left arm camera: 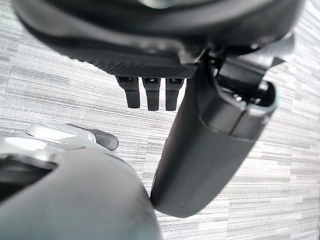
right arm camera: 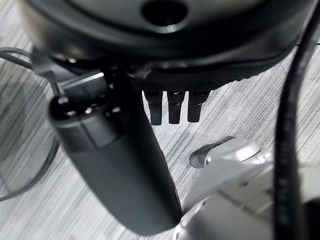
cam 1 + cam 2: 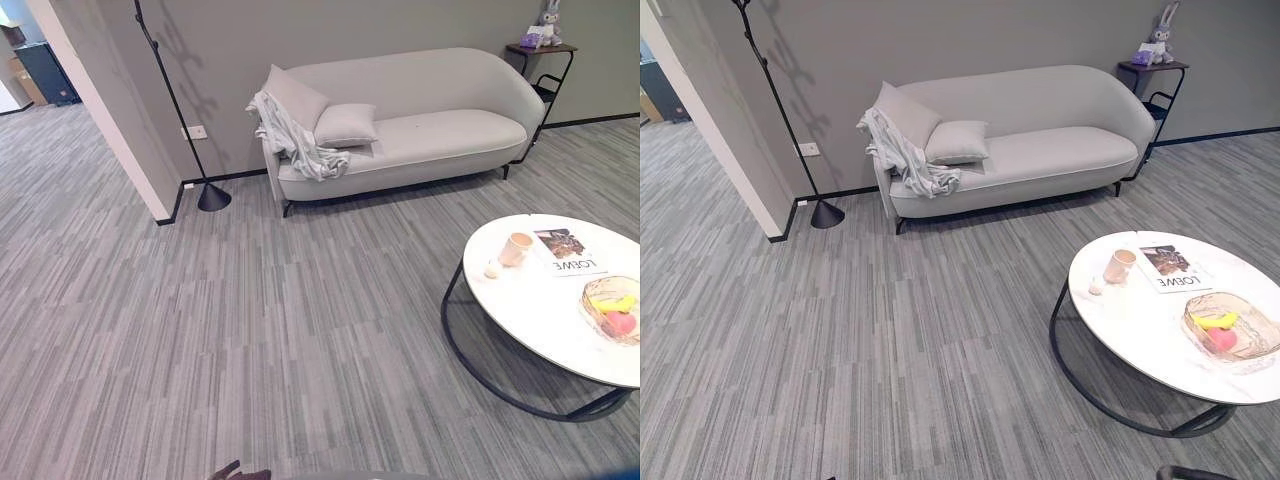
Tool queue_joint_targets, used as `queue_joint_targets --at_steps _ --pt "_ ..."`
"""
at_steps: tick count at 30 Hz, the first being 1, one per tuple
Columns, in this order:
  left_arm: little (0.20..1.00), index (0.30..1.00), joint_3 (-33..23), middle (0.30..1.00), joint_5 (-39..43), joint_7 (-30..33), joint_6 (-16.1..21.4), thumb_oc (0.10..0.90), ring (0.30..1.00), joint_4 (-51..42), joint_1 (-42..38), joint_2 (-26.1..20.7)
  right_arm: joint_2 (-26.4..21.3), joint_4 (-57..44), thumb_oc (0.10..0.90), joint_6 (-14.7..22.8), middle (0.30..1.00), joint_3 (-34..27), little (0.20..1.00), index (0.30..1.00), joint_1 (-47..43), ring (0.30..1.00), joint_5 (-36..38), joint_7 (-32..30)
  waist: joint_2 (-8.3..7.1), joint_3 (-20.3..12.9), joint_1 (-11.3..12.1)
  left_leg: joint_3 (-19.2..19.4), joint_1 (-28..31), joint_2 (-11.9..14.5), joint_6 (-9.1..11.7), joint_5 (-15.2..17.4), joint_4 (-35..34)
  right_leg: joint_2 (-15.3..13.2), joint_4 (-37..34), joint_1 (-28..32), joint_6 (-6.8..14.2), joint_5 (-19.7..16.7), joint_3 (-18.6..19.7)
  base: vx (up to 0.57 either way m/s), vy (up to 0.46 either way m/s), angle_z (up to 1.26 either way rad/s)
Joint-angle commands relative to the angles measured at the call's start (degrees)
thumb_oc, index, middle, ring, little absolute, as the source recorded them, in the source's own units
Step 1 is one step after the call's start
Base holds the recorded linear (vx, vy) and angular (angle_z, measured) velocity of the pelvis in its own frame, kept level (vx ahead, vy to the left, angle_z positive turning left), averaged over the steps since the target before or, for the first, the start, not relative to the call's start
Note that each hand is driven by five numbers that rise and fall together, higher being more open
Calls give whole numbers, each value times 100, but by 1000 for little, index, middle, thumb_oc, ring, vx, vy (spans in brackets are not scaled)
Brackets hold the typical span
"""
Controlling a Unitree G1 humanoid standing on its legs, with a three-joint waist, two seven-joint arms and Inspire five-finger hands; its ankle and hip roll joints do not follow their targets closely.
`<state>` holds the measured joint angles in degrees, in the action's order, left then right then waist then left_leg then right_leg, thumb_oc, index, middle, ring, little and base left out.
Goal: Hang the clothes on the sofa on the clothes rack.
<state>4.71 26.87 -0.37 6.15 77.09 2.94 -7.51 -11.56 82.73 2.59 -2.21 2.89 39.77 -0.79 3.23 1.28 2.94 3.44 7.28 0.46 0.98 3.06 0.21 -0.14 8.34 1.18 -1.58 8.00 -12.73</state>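
Observation:
A pale grey-white garment (image 3: 290,135) hangs crumpled over the left arm and seat edge of a light grey sofa (image 3: 430,130) by the far wall. Two grey cushions (image 3: 345,125) lie beside it. Several paces of carpet separate me from the sofa. In the left wrist view my left hand (image 1: 210,145) hangs above the carpet, fingers straight and holding nothing. My right hand (image 2: 120,165) hangs the same way in the right wrist view, open and empty.
A thin black pole on a cone base (image 3: 212,197) stands left of the sofa by a wall corner (image 3: 150,190). A round white coffee table (image 3: 540,310) at the right holds a cup (image 3: 516,248), a magazine (image 3: 568,250) and a woven fruit basket (image 3: 612,308). A side table (image 3: 541,48) carries a plush rabbit.

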Motion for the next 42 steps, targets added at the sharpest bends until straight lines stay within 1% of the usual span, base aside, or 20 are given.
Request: queue_joint_targets --at_steps 1,6,19,20,21,22,24,26,28,29,30,31,33,35,36,37,39,40,41,42 --pt "900 900 26 900 -110 -30 162 800 900 233 -263 40 140 102 800 106 900 297 900 900 -285 900 -238 35 -380 -74 34 -3 31 -35 83 -377 -521 -378 -1334 765 640 -890 75 0 0 0" --pt "900 900 252 900 -535 -149 109 800 900 327 -245 71 180 48 800 41 900 576 900 900 -270 900 -736 123 -388 -90 34 -19 34 -53 61 -351 -521 -388 -1334 771 648 -886 75 14 13 -4" --pt "900 900 599 900 -1061 -171 112 800 900 306 -320 -8 146 36 800 -2 900 540 900 900 -324 900 -776 173 -347 -24 5 -60 36 -155 -41 -274 -521 -495 -1182 741 702 -853 33 16 41 0" --pt "900 900 712 900 -1215 -130 104 800 900 283 -394 -17 128 31 800 2 900 503 900 900 -376 900 -739 131 -308 31 -23 -71 27 -175 -95 -272 -521 -533 -838 580 694 -753 44 -4 94 1" --pt "900 900 712 900 -1215 -129 104 800 900 284 -397 -16 127 32 800 2 900 501 900 900 -378 900 -739 131 -308 30 -21 -70 23 -176 -96 -272 -521 -536 -820 568 695 -743 46 -39 135 2" --pt "900 900 839 900 -1335 -97 90 800 900 258 -510 -47 97 28 800 0 900 463 900 900 -456 900 -694 89 -267 134 -48 -94 -10 -196 -164 -249 -440 -587 -359 358 671 -608 34 -33 69 2" --pt "900 900 908 900 -1397 -93 88 800 900 243 -571 -55 84 54 800 -5 900 430 900 900 -497 900 -674 65 -247 181 -55 -117 -43 -216 -202 -223 -375 -617 -95 257 682 -523 2 -29 100 -1" --pt "900 900 1053 900 -1528 -83 90 800 900 174 -658 -59 76 139 800 -28 900 383 900 900 -550 900 -644 53 -198 283 -86 -177 -73 -288 -313 -102 -205 -769 825 -78 769 -460 -77 9 160 14" --pt "900 900 1086 900 -1558 -77 65 800 900 157 -701 -48 71 166 800 -54 900 367 900 900 -574 900 -633 49 -143 400 -140 -176 44 -361 -435 12 -133 -952 1862 -472 893 -791 -42 58 188 28" --pt "900 900 1057 900 -1535 -61 49 800 900 159 -709 -44 61 142 800 -57 900 373 900 900 -591 900 -633 43 -107 501 -164 -139 143 -377 -519 76 -104 -1034 2479 -730 956 -1092 20 53 187 26" --pt "900 900 1048 900 -1508 -51 43 800 900 165 -723 -41 58 108 800 -50 900 392 900 900 -616 900 -629 40 -23 578 -196 -114 224 -331 -579 125 -79 -1077 3009 -947 977 -1263 3 51 174 1" --pt "900 900 1042 900 -1490 -60 26 800 900 196 -723 -22 51 62 800 -38 900 387 900 900 -616 900 -620 31 59 652 -189 -42 285 -322 -630 192 -5 -1196 3575 -1218 1022 -1279 -78 113 138 -20" --pt "900 900 1069 900 -1564 -90 1 800 900 273 -641 16 87 28 800 -24 900 339 900 900 -547 900 -557 67 155 633 -244 -16 442 -292 -637 328 24 -1378 3931 -1515 1030 -1263 -300 231 52 -29" --pt "900 900 1081 900 -1620 -94 8 800 900 315 -605 19 78 25 800 -19 900 308 900 900 -513 900 -501 71 138 593 -285 -33 510 -295 -605 381 4 -1347 3748 -1587 991 -1174 -353 212 -50 -4" --pt "900 900 1093 900 -1672 -101 12 800 900 361 -584 8 62 30 800 -10 900 262 900 900 -480 900 -457 61 105 569 -340 -86 607 -298 -540 425 -27 -1251 3204 -1594 949 -1121 -397 351 -205 -3" --pt "900 900 1080 900 -1771 -131 7 800 900 408 -550 -25 18 83 800 -11 900 157 900 900 -431 900 -409 19 28 513 -440 -135 783 -281 -366 551 -138 -1193 1702 -1559 936 -1087 -409 450 -296 -7" --pt "900 900 1118 900 -1907 -120 18 800 900 423 -573 -40 -13 117 800 -29 900 107 900 900 -422 900 -430 -14 -44 482 -538 -195 873 -223 -186 577 -242 -1287 217 -1588 1057 -1449 -408 375 -282 -15" --pt "900 900 1169 900 -1999 -111 36 800 900 416 -615 -19 -11 134 800 -52 900 90 900 900 -411 900 -440 -12 -19 499 -595 -242 989 -143 -91 619 -330 -1283 -455 -1534 1162 -1754 -337 388 -222 -6" --pt "900 900 1244 900 -2131 -76 74 800 900 412 -670 5 14 163 800 -78 900 53 900 900 -382 900 -449 3 -28 513 -701 -305 1118 -90 -13 664 -403 -1405 -830 -1684 1276 -1991 -134 600 -261 2" --pt "900 900 1322 900 -2227 -85 110 800 900 389 -708 35 48 232 800 -157 900 -28 900 900 -290 900 -462 74 17 554 -817 -384 1422 49 85 785 -521 -1542 -1212 -1821 1441 -2330 280 471 -184 16"
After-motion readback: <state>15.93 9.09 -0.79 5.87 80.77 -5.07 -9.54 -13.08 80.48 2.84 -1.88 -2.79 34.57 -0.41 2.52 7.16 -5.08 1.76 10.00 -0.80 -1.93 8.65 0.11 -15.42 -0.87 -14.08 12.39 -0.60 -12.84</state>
